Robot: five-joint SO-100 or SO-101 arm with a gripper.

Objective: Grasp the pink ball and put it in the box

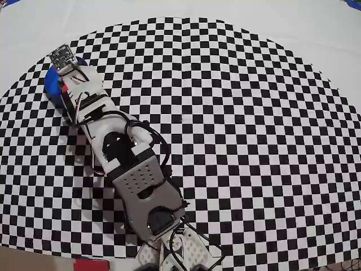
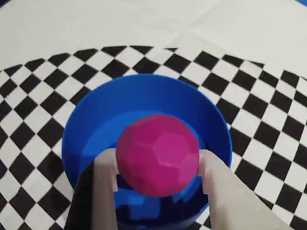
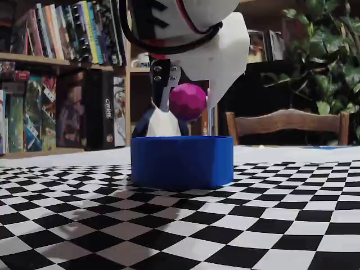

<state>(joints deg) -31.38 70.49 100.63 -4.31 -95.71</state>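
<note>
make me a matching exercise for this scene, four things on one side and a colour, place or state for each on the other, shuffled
Things:
1. pink ball
2. blue box
3. gripper
4. wooden chair

Descriptions:
a. stands on the checkered cloth, directly below the ball
b. held in the air above the box's rim
c. in the background, behind the table
d. fingers closed on either side of the ball

Pairs: 1-b, 2-a, 3-d, 4-c

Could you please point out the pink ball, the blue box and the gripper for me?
pink ball (image 2: 158,154), wrist view, centre of its front face.
box (image 3: 183,160), fixed view, middle of its outer wall.
gripper (image 2: 158,165), wrist view, midway between the fingertips clamping the ball.
</note>
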